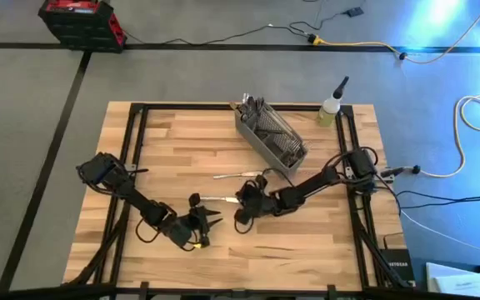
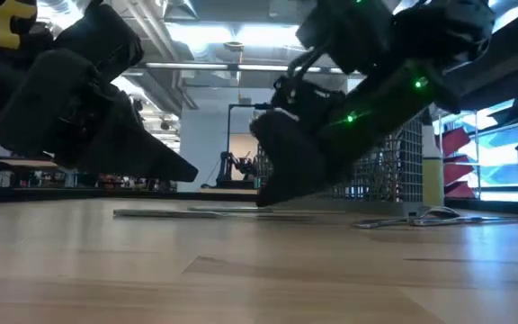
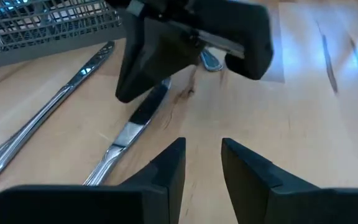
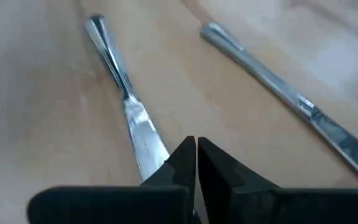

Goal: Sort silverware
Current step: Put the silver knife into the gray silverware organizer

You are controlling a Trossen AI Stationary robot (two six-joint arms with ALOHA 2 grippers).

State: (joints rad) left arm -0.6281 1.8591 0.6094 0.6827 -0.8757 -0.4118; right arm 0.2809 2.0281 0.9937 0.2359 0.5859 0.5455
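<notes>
At least three pieces of silverware lie flat on the wooden table [image 1: 307, 250]: a knife [image 4: 126, 93] [image 3: 129, 134] [image 1: 217, 199], a longer piece [image 4: 284, 93] [image 3: 48, 118] [image 1: 240, 174] beyond it and a spoon. More silverware stands in the grey mesh basket [image 1: 269, 137] at the far middle. My right gripper [image 4: 196, 152] [image 1: 242, 212] is shut, its tips down at the knife's blade. My left gripper [image 3: 204, 158] [image 1: 212, 218] stands open just above the table, beside the knife's handle end, facing the right gripper, with nothing between its fingers. My right gripper comes down on a slant from the table's right, its shut fingertips [image 4: 182, 155] at the knife's blade [image 4: 145, 140]. The knife lies flat on the table. The fingers hide the spot, so I cannot tell whether they touch the blade.
A small squeeze bottle [image 1: 330, 110] stands at the far right, beside the basket. A spoon bowl [image 3: 211, 60] shows behind the right gripper. The near half of the table is bare wood. Black frame rails [image 1: 136, 142] run along the table's sides.
</notes>
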